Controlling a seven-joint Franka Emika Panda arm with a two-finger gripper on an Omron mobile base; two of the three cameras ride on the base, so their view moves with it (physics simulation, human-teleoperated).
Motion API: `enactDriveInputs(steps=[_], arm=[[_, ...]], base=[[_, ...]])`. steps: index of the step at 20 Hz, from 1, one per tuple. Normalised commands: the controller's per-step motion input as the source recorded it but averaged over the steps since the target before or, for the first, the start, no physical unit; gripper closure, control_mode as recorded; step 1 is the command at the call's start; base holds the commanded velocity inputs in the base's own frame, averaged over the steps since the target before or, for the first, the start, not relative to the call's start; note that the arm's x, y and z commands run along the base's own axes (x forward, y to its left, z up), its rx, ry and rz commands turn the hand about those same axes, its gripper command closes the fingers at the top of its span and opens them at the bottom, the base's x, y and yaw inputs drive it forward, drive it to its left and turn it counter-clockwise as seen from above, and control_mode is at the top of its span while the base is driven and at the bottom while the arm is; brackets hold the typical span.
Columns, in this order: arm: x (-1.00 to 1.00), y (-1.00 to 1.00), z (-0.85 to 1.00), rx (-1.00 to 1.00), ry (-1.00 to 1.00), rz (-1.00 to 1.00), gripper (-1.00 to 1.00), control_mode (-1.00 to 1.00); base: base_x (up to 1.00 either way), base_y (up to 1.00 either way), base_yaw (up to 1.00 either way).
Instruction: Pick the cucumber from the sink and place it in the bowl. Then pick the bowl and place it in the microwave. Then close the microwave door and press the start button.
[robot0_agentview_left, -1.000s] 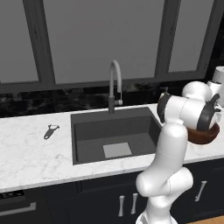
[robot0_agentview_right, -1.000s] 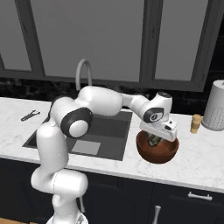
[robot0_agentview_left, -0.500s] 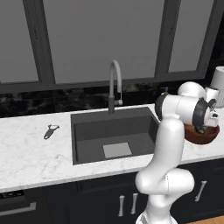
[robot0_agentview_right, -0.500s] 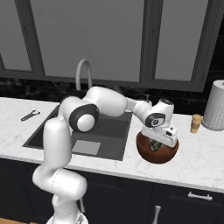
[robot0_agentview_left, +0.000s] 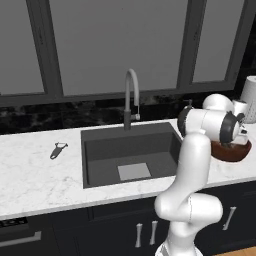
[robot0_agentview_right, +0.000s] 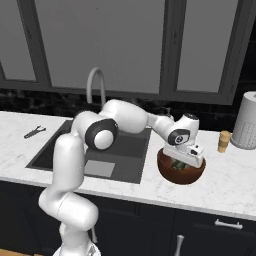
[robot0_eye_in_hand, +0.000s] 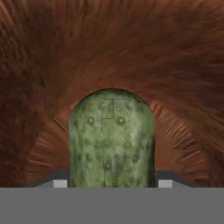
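Note:
The reddish-brown bowl (robot0_agentview_right: 192, 176) stands on the marble counter right of the dark sink (robot0_agentview_left: 105, 150). My gripper (robot0_agentview_right: 182, 161) reaches down into the bowl, shut on the cucumber (robot0_agentview_right: 177, 164). In the hand view the bumpy green cucumber (robot0_eye_in_hand: 111, 140) stands between my fingertips, end first towards the bowl's brown inner wall (robot0_eye_in_hand: 109, 48), with my gripper (robot0_eye_in_hand: 112, 184) tight against both its sides. In the left base view the arm covers most of the bowl (robot0_agentview_left: 235, 152). The microwave and its door are out of view.
A curved grey tap (robot0_agentview_left: 131, 92) rises behind the sink. A peeler (robot0_agentview_left: 58, 149) lies on the counter left of the basin. Right of the bowl stand a small shaker (robot0_agentview_right: 223, 141) and a paper towel roll (robot0_agentview_right: 246, 127). Dark-framed grey windows are above.
The hand has sunk a little lower into the bowl with the cucumber still in its grip. The bowl has shifted slightly; the cameras have not moved.

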Motion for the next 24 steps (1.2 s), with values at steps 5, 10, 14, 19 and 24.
enactDriveInputs(steps=[5, 10, 14, 19, 24], arm=[[-0.10, 0.00, 0.02, 0.00, -0.03, 0.00, -1.00, -1.00], [-0.20, 0.02, 0.22, -0.01, -0.11, 0.00, -1.00, -1.00], [-0.20, 0.10, 0.35, -0.05, -0.14, 0.00, -1.00, -1.00], [0.05, 0.16, 0.01, -0.03, 0.00, 0.00, -1.00, -1.00], [0.12, 0.24, -0.98, 0.00, 0.05, 0.02, -1.00, -1.00]], base=[[0.00, 0.00, 0.00], [0.00, 0.00, 0.00], [0.00, 0.00, 0.00], [0.00, 0.00, 0.00], [0.00, 0.00, 0.00]])
